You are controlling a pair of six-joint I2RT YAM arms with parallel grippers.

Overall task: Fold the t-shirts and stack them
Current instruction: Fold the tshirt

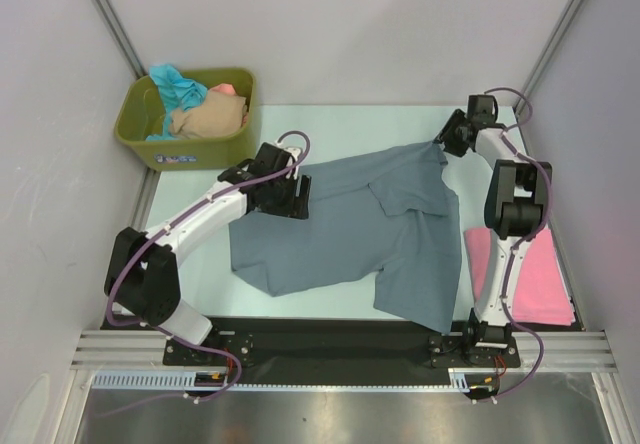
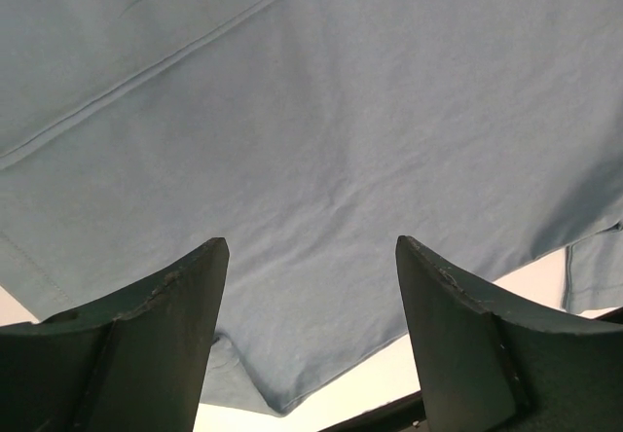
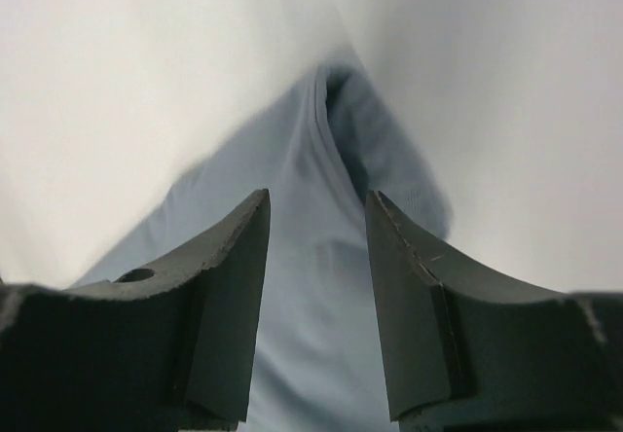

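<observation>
A slate grey-blue t-shirt [image 1: 350, 229] lies spread and partly folded in the middle of the table. My left gripper [image 1: 298, 198] hovers over its left edge, open. In the left wrist view the gripper [image 2: 311, 247] has the cloth [image 2: 321, 111] lying flat below the wide-apart fingers, with nothing pinched. My right gripper [image 1: 441, 142] is at the shirt's far right corner. In the right wrist view its jaws [image 3: 318, 198] stand apart over a raised fold of the grey-blue cloth [image 3: 321, 286]. A folded pink t-shirt [image 1: 540, 274] lies at the right, beside the right arm.
An olive-green tub [image 1: 225, 142] stands at the far left corner, holding teal [image 1: 178, 84], beige [image 1: 210, 116] and salmon [image 1: 226, 89] shirts. Grey walls close in the table on both sides. A black rail [image 1: 330, 339] runs along the near edge.
</observation>
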